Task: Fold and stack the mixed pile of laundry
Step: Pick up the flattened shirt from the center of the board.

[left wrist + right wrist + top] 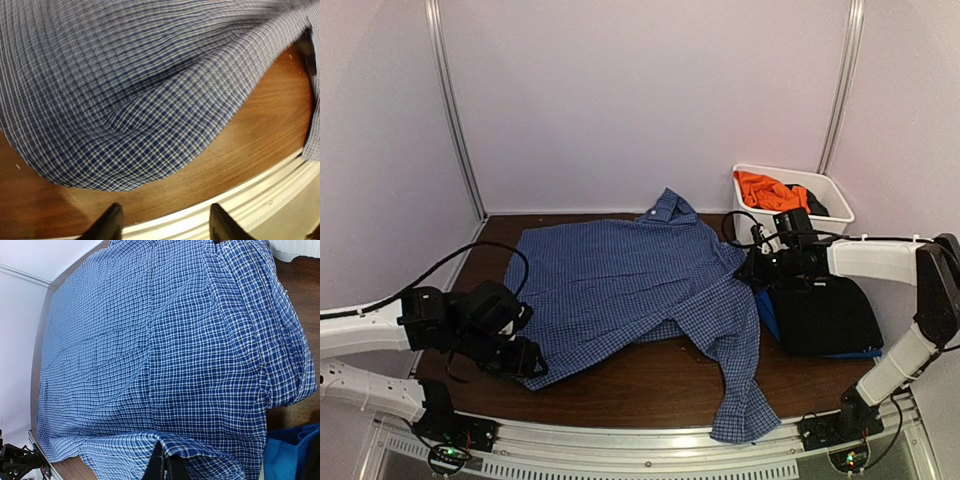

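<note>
Where right fingers (156, 470) pinch the shirt (175, 355), tips disappear.

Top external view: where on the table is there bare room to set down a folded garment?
Bare: the front strip of the brown wooden table, between the blue-and-white checked shirt and the white rail, left of the hanging sleeve. Crowded: the right side, with a folded black garment and white plastic tub.

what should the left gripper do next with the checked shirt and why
Probably ease the left gripper forward and close on the hem of the checked shirt: the gripper is open and empty, the hem lies just ahead of it, and the shirt is spread out unfolded.
</note>
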You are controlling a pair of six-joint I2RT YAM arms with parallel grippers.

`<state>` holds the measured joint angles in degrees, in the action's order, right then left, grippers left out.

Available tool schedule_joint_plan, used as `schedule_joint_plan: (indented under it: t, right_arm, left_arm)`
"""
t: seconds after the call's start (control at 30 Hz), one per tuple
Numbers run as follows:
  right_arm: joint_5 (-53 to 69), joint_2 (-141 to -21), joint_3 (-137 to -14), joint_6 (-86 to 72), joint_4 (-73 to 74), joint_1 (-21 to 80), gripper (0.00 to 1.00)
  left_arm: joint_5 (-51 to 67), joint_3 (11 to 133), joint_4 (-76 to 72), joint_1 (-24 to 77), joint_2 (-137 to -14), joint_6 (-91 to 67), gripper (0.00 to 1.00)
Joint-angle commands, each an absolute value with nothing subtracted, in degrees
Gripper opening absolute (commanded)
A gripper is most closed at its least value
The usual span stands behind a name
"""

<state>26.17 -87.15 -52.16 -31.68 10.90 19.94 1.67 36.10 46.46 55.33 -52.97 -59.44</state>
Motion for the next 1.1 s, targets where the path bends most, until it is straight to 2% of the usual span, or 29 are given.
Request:
schedule_joint_plan:
  t: [0.0, 0.13, 0.37, 0.67, 0.87, 1.07]
  right_arm:
    - [24.3, -88.3, -54.8, -30.7, 9.4, 19.2, 0.0]
    - [25.0, -88.8, -55.0, -30.7, 9.1, 18.9, 0.0]
    - [26.6, -89.1, -54.5, -30.6, 8.6, 18.5, 0.0]
    - [27.5, -88.4, -53.2, -30.8, 7.8, 18.5, 0.0]
    - [27.3, -88.2, -52.8, -30.4, 7.9, 18.5, 0.0]
    - [27.4, -88.0, -52.4, -30.3, 8.0, 18.5, 0.0]
  left_arm:
    - [-18.6, 47.9, 51.7, 63.6, -61.7, -52.3, 0.72]
    - [-25.2, 54.2, 55.7, 69.1, -73.3, -49.5, 0.84]
    - [-37.5, 59.9, 66.4, 80.2, -89.2, -48.5, 0.93]
    - [-45.4, 60.6, 65.2, 81.7, -100.6, -49.8, 0.93]
    - [-45.7, 59.6, 62.3, 82.2, -104.3, -48.6, 0.94]
    - [-47.0, 56.6, 68.1, 82.2, -105.9, -57.2, 0.85]
